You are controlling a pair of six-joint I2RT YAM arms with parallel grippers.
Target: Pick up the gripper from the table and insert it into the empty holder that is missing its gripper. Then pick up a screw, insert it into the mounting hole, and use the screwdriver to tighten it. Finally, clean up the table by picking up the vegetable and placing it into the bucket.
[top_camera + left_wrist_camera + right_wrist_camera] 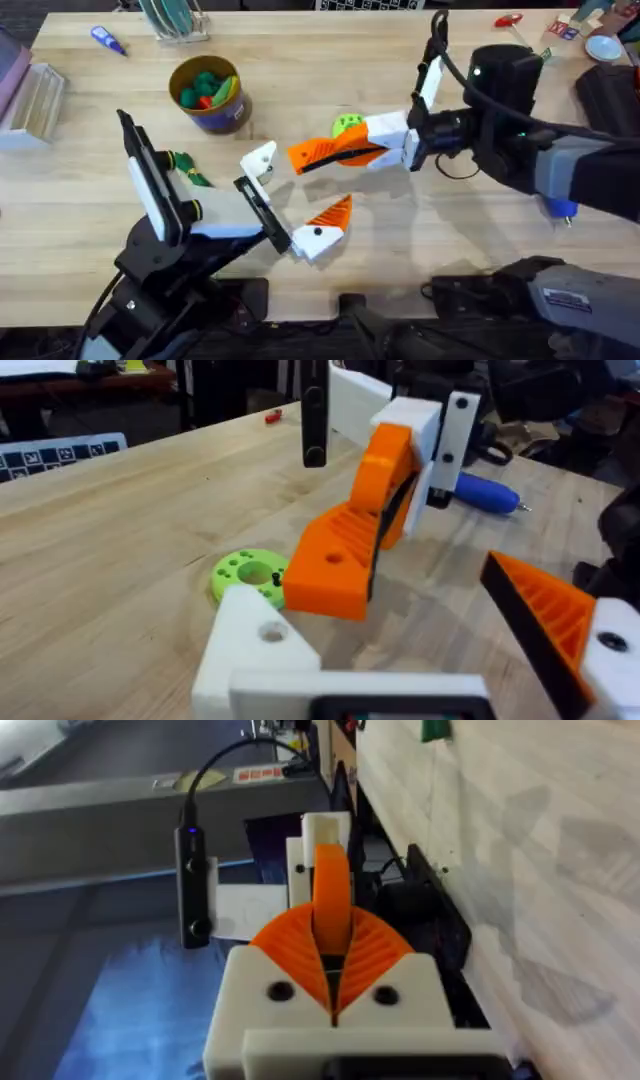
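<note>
My right gripper (350, 152) is shut on the gripper (308, 156), a loose orange wedge standing between its orange pads (372, 952). The wedge (335, 560) hangs well above the table, close to the holder (258, 160) but apart from it. The holder (252, 645) is the bare white block on my left gripper (297, 187), which is open; its other finger carries an orange tip (548, 610). The blue screwdriver (485, 491) lies behind, partly under the right arm (560, 208). The dark-green vegetable (188, 166) lies beside the left arm. The yellow bucket (208, 92) holds toy produce.
A bright-green disc (348, 123) lies just beyond the right gripper, with a small dark piece (277, 575) on it. A red-handled screwdriver (508, 20) lies at the far right, a blue-and-white pen (108, 40) at the far left, and clear boxes (30, 100) at the left edge.
</note>
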